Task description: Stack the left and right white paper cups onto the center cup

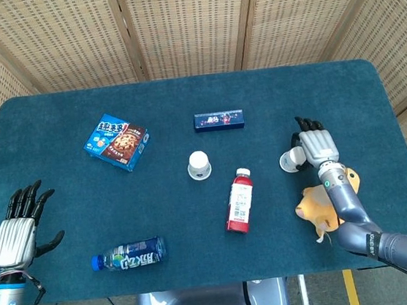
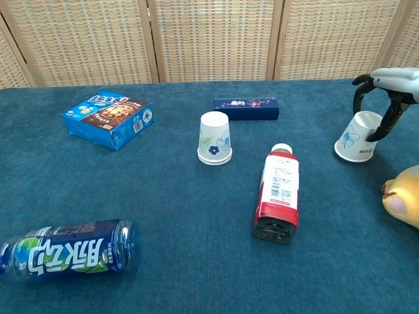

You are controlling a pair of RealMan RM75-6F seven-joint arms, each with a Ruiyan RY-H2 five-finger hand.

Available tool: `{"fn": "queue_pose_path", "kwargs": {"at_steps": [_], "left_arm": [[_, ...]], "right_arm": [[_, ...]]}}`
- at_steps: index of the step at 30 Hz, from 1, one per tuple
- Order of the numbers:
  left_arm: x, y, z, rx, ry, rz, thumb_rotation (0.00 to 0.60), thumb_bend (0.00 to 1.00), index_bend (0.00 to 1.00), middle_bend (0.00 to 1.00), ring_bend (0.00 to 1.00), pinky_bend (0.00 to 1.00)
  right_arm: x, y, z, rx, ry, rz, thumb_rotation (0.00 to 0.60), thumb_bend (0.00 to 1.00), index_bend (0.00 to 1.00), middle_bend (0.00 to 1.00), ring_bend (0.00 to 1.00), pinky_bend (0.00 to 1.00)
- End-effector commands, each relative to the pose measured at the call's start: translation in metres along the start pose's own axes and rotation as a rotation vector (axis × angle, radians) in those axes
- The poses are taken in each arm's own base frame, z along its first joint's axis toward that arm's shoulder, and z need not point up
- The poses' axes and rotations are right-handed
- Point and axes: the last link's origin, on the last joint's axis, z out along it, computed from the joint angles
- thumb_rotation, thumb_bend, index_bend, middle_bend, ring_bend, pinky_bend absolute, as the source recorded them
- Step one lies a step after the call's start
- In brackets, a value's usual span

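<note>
Two white paper cups stand upside down on the blue table. The center cup (image 1: 199, 165) (image 2: 215, 137), with a flower print, stands alone mid-table. The right cup (image 1: 290, 160) (image 2: 355, 138) leans slightly. My right hand (image 1: 313, 146) (image 2: 383, 98) reaches over it from the right, thumb on one side of its upturned base and a finger (image 2: 378, 124) on the other, pinching it. My left hand (image 1: 19, 229) shows only in the head view, at the near left edge, fingers spread and holding nothing.
A cookie box (image 1: 116, 141) (image 2: 109, 120) lies at the back left and a narrow dark box (image 1: 219, 120) (image 2: 247, 106) behind the center cup. A red bottle (image 1: 239, 201) (image 2: 277, 193) lies between the cups, a blue bottle (image 1: 129, 254) (image 2: 65, 250) near left, a yellow plush toy (image 1: 320, 207) (image 2: 404, 203) under my right forearm.
</note>
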Motion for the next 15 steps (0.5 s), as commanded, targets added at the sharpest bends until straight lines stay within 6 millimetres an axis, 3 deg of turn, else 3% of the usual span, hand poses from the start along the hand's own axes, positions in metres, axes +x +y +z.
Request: {"fn": "queue_pose_path", "kwargs": {"at_steps": [1,7,15], "left_arm": [[0.000,0.000,0.000,0.001,0.001,-0.002,0.600,0.25,0.15,0.00,0.00,0.00],[0.002,-0.001,0.000,0.001,0.003,-0.006,0.600,0.25,0.15,0.00,0.00,0.00],[0.003,-0.002,0.000,0.001,0.008,-0.009,0.600,0.25,0.15,0.00,0.00,0.00]], "right_arm": [[0.013,-0.007,-0.002,0.024,0.043,-0.002,0.600,0.26,0.51,0.10,0.00,0.14],[0.032,-0.025,-0.011,0.079,0.093,0.019,0.600,0.26,0.51,0.11,0.00,0.14],[0.062,-0.067,-0.023,0.183,0.138,0.106,0.600,0.26,0.51,0.11,0.00,0.14]]}}
